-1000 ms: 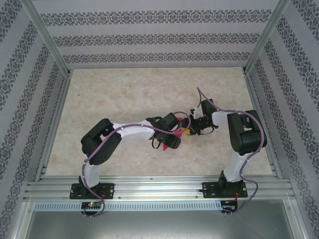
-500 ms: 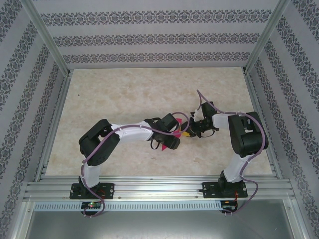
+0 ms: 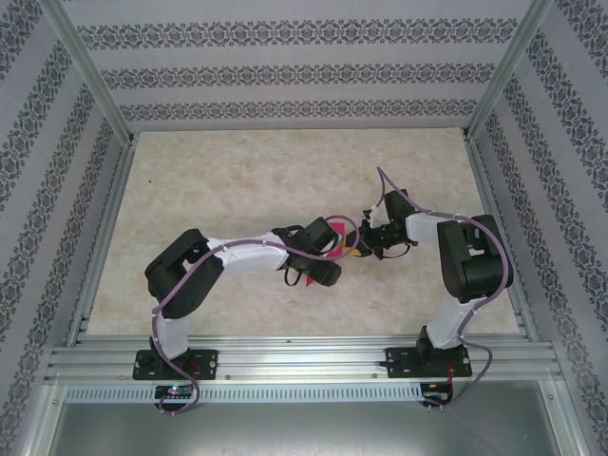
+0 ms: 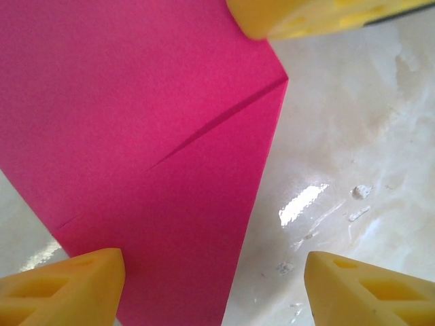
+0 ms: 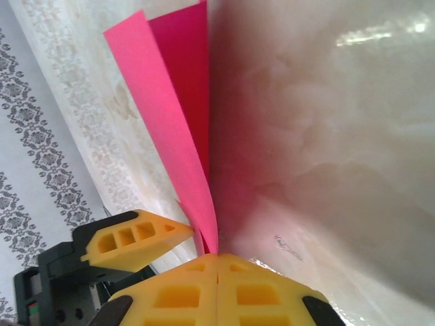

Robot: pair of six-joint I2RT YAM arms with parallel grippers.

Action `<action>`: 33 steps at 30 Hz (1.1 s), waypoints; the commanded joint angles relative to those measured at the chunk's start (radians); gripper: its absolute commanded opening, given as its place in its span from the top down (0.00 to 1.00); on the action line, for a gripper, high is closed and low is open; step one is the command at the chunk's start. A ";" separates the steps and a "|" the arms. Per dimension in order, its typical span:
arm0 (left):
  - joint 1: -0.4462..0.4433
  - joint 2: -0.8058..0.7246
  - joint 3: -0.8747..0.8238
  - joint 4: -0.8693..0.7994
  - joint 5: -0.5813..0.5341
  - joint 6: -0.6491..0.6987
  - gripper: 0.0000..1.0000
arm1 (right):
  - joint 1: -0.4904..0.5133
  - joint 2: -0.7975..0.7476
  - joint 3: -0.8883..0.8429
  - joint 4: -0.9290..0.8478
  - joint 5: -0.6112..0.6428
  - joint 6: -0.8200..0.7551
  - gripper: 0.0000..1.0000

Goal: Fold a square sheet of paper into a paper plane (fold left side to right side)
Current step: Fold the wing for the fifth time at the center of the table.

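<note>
The square sheet of paper (image 4: 136,122) is bright magenta-pink and lies folded on the table, with a diagonal flap edge across it. In the top view a bit of the paper (image 3: 334,251) shows between the two wrists at the table's middle. My right gripper (image 5: 217,257) is shut on the paper's edge (image 5: 170,136), which stands up in two layers from between its pads. My left gripper (image 4: 214,261) is open, one fingertip over the paper and the other over bare table. The arms hide the paper's outline, so I cannot tell whether it has a paper plane's shape.
The table (image 3: 237,180) is beige marble-patterned, enclosed by patterned walls and an aluminium frame (image 3: 285,356) at the near edge. One left finger (image 5: 136,241) sits close beside the right gripper, and a right finger (image 4: 306,15) pokes in at the top of the left wrist view.
The right gripper's jaws have closed onto the paper's edge. The left jaws have widened slightly, and the left elbow has shifted a little to the left.
</note>
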 commanded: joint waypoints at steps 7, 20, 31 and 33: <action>-0.042 -0.020 0.010 0.002 -0.102 0.053 0.28 | 0.012 -0.024 0.033 -0.017 -0.044 0.030 0.94; -0.057 0.011 0.030 -0.023 -0.145 0.039 0.42 | 0.012 -0.012 0.034 -0.013 -0.035 0.042 0.93; -0.057 0.011 0.029 -0.015 -0.136 0.013 0.65 | 0.011 -0.012 0.045 -0.042 -0.017 0.010 0.89; -0.055 0.007 0.030 -0.005 -0.126 0.007 0.69 | 0.010 -0.026 0.046 -0.044 -0.003 0.005 0.86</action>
